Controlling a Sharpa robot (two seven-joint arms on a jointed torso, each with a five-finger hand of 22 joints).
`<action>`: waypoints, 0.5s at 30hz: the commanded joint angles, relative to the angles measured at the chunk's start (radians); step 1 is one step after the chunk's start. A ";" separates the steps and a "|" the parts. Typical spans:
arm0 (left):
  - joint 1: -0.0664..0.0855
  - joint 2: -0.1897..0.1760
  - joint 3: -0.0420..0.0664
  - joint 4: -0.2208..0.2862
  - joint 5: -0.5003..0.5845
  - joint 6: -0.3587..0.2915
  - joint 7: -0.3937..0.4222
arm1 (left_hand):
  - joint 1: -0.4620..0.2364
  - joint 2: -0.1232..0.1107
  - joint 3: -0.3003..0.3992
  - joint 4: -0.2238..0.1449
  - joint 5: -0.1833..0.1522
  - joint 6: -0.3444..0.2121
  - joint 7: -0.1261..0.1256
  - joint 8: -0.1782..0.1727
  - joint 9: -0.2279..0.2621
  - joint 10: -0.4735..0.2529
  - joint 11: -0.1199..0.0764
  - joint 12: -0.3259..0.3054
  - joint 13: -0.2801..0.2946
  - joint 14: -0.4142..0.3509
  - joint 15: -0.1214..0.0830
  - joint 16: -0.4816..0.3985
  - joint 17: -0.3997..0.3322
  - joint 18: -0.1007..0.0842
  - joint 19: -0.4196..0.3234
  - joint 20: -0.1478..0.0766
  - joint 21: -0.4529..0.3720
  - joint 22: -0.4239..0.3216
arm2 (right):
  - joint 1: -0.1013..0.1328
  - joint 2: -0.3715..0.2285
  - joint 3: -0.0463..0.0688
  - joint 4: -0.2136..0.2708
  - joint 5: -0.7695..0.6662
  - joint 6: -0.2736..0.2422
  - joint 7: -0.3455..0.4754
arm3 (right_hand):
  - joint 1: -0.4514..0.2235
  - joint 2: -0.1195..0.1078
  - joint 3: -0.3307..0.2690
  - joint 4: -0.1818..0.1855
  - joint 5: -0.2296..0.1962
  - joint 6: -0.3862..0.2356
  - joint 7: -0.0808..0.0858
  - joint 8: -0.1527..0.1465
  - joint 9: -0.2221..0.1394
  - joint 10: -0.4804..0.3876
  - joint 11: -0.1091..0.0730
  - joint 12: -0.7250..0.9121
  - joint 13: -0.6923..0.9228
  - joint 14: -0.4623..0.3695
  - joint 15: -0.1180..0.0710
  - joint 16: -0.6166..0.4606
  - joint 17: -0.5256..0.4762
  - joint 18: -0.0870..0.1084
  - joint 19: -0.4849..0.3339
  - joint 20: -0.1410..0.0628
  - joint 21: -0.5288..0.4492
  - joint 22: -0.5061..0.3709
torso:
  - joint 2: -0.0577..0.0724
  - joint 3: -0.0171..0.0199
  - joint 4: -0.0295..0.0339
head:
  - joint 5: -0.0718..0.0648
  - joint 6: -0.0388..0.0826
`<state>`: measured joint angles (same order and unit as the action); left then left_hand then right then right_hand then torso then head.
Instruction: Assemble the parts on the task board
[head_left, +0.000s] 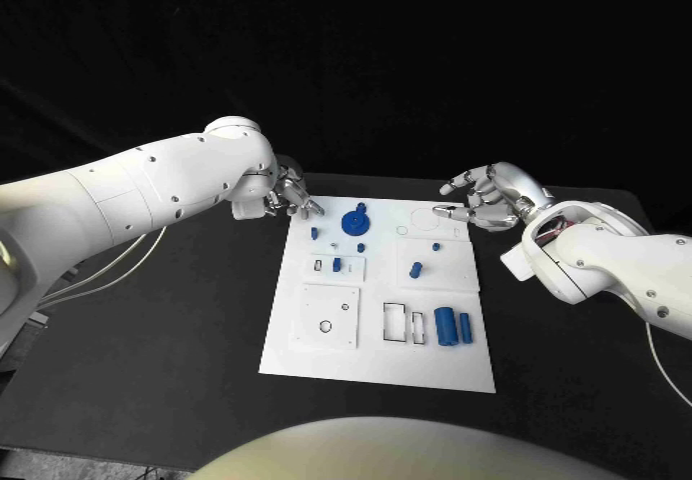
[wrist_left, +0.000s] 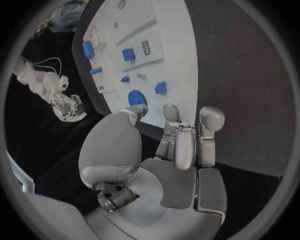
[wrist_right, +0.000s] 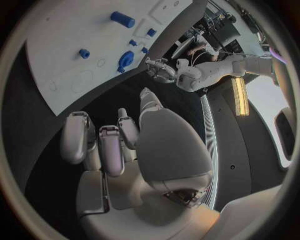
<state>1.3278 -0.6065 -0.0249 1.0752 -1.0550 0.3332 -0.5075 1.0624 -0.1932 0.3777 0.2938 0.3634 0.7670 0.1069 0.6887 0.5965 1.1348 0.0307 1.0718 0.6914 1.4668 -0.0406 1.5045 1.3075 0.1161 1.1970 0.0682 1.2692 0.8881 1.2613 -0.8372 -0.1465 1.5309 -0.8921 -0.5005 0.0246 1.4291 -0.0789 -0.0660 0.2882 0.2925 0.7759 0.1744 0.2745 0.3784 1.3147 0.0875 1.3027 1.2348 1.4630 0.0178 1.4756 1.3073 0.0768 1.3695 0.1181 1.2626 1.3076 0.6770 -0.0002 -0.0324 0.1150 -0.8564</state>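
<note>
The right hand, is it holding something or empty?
Empty. The right hand hovers at the board's far corner, fingers apart, nothing between them; the right wrist view shows the same.

Dim surroundings; the white task board (head_left: 378, 300) is brightly, evenly lit with faint shadows. Wrist views bend straight edges toward the circle's rim.

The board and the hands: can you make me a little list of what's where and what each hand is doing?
board: white plate flat on the black table
gear: blue, round, at the far end of the board
cylinders: two blue ones side by side near the right edge
left hand: at the board's far left corner, holds nothing
right hand: at the far right corner, fingers apart, holds nothing
</note>
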 joint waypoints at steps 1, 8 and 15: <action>-0.004 0.009 -0.002 -0.010 0.023 0.039 0.008 | -0.001 0.011 -0.010 0.000 -0.007 0.009 -0.001 -0.003 -0.002 -0.009 0.000 -0.004 0.001 0.052 0.009 -0.004 0.106 0.015 -0.002 0.007 -0.004 -0.001 | -0.001 0.002 0.000 0.000 -0.004 0.006 0.003 | -0.008 0.001 -0.005 0.002 -0.005 -0.007 0.000 0.005 -0.001 -0.007 0.001 -0.002 -0.001 0.051 -0.006 -0.006 0.027 0.008 -0.002 -0.001 -0.005 0.018 | -0.001 0.0008 -0.0004 | 0.003 0.001; -0.014 0.019 -0.005 -0.018 0.031 0.040 0.014 | -0.005 0.016 -0.013 0.000 -0.007 0.013 -0.001 -0.002 -0.004 -0.007 0.000 0.000 0.005 0.053 0.009 -0.002 0.110 0.013 0.003 0.007 -0.001 0.007 | -0.001 0.003 0.000 0.000 -0.004 0.007 0.004 | -0.008 0.001 -0.005 0.002 -0.005 -0.007 0.000 0.005 -0.001 -0.007 0.001 -0.002 -0.001 0.051 -0.006 -0.006 0.027 0.008 -0.002 -0.001 -0.005 0.018 | 0.000 0.0011 -0.0006 | 0.004 -0.001; -0.019 0.021 -0.007 -0.020 0.034 0.050 0.013 | -0.007 0.019 -0.014 0.000 -0.007 0.017 -0.003 -0.001 -0.004 -0.006 -0.001 0.001 0.005 0.053 0.009 -0.001 0.111 0.013 0.004 0.007 0.000 0.009 | -0.001 0.004 0.000 -0.001 -0.004 0.007 0.004 | -0.009 0.002 -0.005 0.001 -0.004 -0.007 0.000 0.005 -0.001 -0.006 0.001 -0.002 -0.001 0.052 -0.006 -0.006 0.028 0.008 -0.002 -0.001 -0.005 0.019 | -0.001 0.0011 0.0011 | 0.003 -0.002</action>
<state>1.3097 -0.5876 -0.0315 1.0547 -1.0338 0.3586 -0.5047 1.0531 -0.1839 0.3697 0.2911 0.3599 0.7777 0.1033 0.6887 0.5932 1.1348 0.0306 1.0718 0.6966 1.4667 -0.0407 1.5045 1.3075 0.1160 1.2008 0.0719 1.2692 0.8966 1.2612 -0.8342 -0.1466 1.5300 -0.8921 -0.5005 0.0246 1.4291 -0.0789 -0.0659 0.2882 0.2925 0.7759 0.1744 0.2745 0.3786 1.3147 0.0875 1.3028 1.2349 1.4630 0.0178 1.4756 1.3081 0.0768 1.3695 0.1181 1.2626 1.3074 0.6763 0.0008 -0.0324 0.1183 -0.8570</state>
